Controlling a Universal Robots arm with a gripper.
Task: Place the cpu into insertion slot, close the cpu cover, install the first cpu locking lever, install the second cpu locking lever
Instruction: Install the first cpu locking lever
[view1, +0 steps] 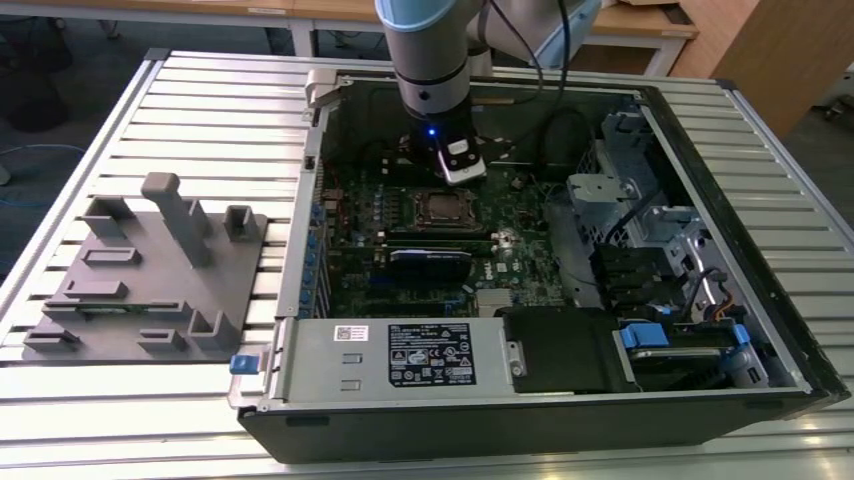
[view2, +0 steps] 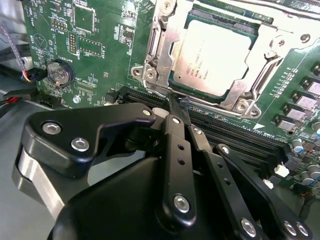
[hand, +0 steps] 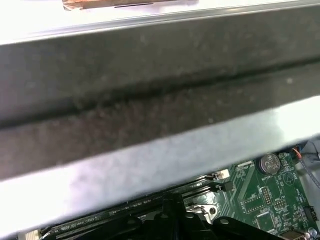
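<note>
Black gripper (view2: 177, 107) linkage looms nearest in the second wrist view, its fingers pressed together with nothing between them, tips at the near edge of the cpu cover (view2: 165, 45). That cover lies flat around the cpu (view2: 212, 57), which sits in the insertion slot. Seen from the exterior view, the arm (view1: 424, 60) hangs vertical over the open computer case (view1: 534, 420), gripper (view1: 461, 172) just beyond the cpu (view1: 441, 208).
</note>
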